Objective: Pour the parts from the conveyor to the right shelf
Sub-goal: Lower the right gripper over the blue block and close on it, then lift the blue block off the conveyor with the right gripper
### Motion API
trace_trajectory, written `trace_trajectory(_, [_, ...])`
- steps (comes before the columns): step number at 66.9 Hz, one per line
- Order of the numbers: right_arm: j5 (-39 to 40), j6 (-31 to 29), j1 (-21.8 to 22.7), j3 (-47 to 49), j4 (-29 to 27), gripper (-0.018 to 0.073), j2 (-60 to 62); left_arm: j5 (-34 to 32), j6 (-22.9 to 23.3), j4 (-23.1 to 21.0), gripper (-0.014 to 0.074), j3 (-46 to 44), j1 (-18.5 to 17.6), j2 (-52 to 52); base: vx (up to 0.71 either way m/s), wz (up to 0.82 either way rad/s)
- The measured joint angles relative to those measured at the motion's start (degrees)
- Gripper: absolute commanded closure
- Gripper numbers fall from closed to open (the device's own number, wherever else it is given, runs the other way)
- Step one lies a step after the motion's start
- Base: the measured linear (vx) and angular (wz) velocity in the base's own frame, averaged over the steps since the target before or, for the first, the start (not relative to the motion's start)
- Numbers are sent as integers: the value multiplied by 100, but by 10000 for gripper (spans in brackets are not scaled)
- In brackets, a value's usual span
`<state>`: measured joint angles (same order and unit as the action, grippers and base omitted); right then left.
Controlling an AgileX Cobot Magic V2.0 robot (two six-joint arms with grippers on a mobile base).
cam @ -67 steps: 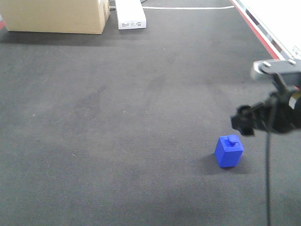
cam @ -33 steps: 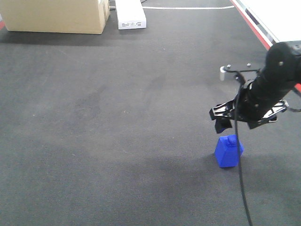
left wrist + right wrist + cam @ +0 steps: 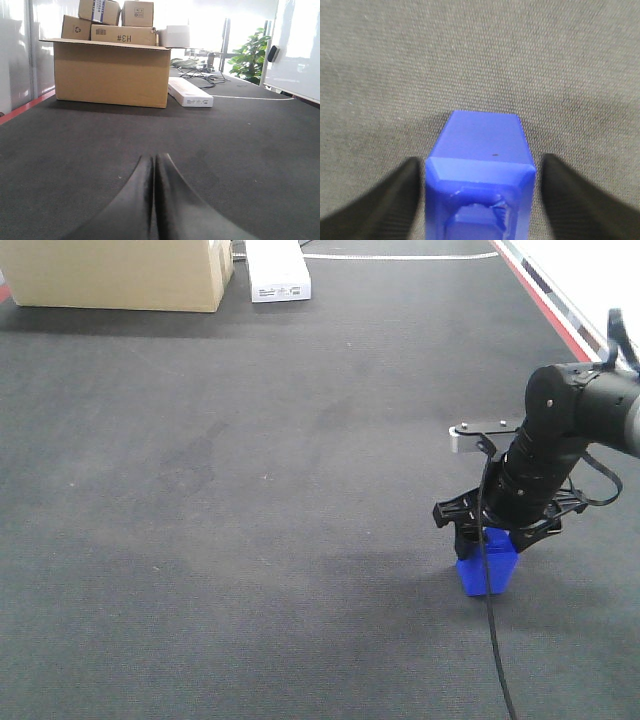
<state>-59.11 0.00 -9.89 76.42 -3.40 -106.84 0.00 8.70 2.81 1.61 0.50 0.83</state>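
Observation:
The one part, a small bright blue block (image 3: pixel 487 568), stands on the dark grey conveyor (image 3: pixel 250 500) at the near right. My right gripper (image 3: pixel 489 532) is lowered over it from above. In the right wrist view the block (image 3: pixel 482 142) sits between the two black fingers (image 3: pixel 395 197), with a narrow gap on each side, so the gripper (image 3: pixel 480 159) is open around it. My left gripper (image 3: pixel 153 159) is shut with nothing in it, held level well above the bare belt (image 3: pixel 250 150). The right shelf is out of view.
A large cardboard box (image 3: pixel 120 275) and a flat white box (image 3: pixel 277 270) lie at the belt's far end. More cartons (image 3: pixel 112 72) are stacked there, with a plant (image 3: pixel 252 60) behind them. A red stripe (image 3: pixel 545 305) marks the belt's right edge.
My right arm has swung in from the right edge and come down, bringing its open fingers around the blue block. The block has stayed in place.

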Motion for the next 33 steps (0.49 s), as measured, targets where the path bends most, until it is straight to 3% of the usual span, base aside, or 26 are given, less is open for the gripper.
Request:
trace_trajectory(17, [-92, -50, 0, 0, -47, 575, 256, 0, 0, 0, 603, 0, 0, 0, 0, 0])
trace_trajectory(33, [644, -178, 0, -810, -48, 568, 1810, 0, 0, 0, 603, 0, 0, 0, 0, 0])
